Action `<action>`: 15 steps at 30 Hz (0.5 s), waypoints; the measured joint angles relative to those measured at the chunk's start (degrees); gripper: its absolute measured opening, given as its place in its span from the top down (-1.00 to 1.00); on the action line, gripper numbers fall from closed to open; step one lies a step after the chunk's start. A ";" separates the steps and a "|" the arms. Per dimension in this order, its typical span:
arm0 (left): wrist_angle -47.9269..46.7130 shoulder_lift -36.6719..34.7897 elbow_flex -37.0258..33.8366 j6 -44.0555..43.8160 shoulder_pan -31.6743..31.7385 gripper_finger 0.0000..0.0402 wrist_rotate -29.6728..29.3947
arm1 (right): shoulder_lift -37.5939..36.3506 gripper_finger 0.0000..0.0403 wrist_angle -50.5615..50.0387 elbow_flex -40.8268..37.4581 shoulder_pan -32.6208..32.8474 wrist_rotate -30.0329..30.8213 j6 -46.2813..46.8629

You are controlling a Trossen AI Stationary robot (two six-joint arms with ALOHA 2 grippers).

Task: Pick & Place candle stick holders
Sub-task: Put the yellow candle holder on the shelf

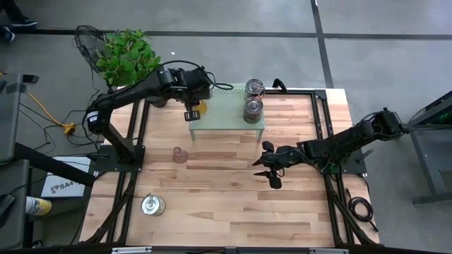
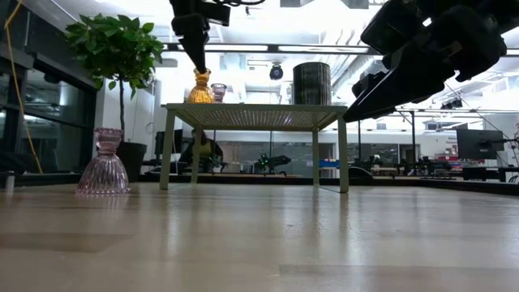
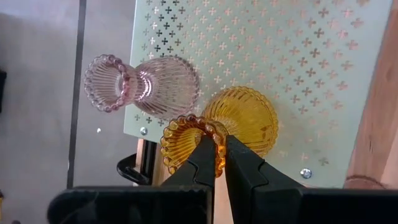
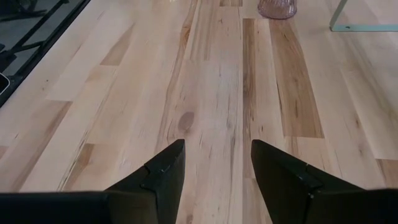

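Toward the upper middle of the high view, the left gripper (image 3: 221, 152) pinches the amber holder (image 3: 239, 118) by its beaded rim on the perforated stand (image 1: 226, 116), beside a pink ribbed one (image 3: 146, 87) and two grey metallic ones (image 1: 253, 109) (one behind the other). Left on the desk (image 1: 233, 197): another pink holder (image 1: 181, 155) and a silvery one (image 1: 152, 204). The right gripper (image 1: 268, 168) hovers empty, jaws parted.

You have bright, even light overhead; the low view's counter (image 2: 259, 243) shows glare, its near foreground blurred.
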 joint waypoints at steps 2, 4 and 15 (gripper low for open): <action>0.37 0.00 0.00 -0.67 -0.19 0.96 0.01 | 0.00 0.11 0.00 0.00 0.00 0.00 0.00; 0.66 0.02 0.00 -1.47 -0.24 0.96 0.30 | 0.00 0.11 0.00 0.00 0.00 0.00 -0.01; 3.50 -0.02 -2.71 -1.46 -0.22 0.96 -1.69 | 0.00 0.11 0.00 0.00 0.00 -0.04 0.07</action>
